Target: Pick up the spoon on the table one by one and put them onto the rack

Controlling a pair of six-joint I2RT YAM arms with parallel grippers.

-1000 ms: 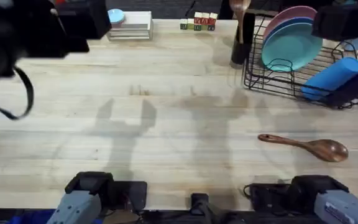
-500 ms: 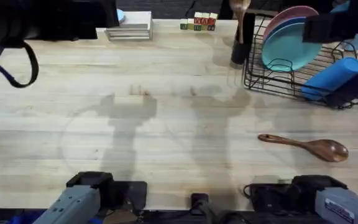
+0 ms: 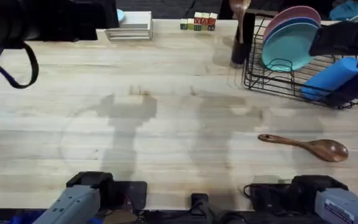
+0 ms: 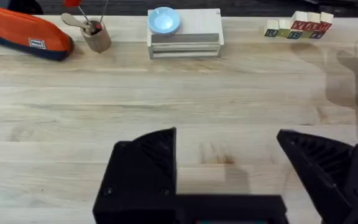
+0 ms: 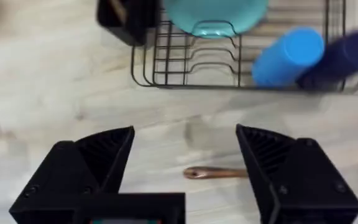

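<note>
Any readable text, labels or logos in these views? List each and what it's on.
Letter blocks: red and dark letters on the faces, too blurred to read.
Orange pouch: small white label with dark print, too small to read.
No other text is visible on the table, rack or spoon.

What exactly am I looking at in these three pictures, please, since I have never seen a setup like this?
Two robot arms work at a wooden table. One camera looks down from above; the other two ride on the wrists, showing each arm's own black fingers. The left gripper and right gripper are both open and hold nothing. A dark wooden spoon lies on the table, its handle tip between the right fingers. Behind it stands a black wire rack with plates.
</note>
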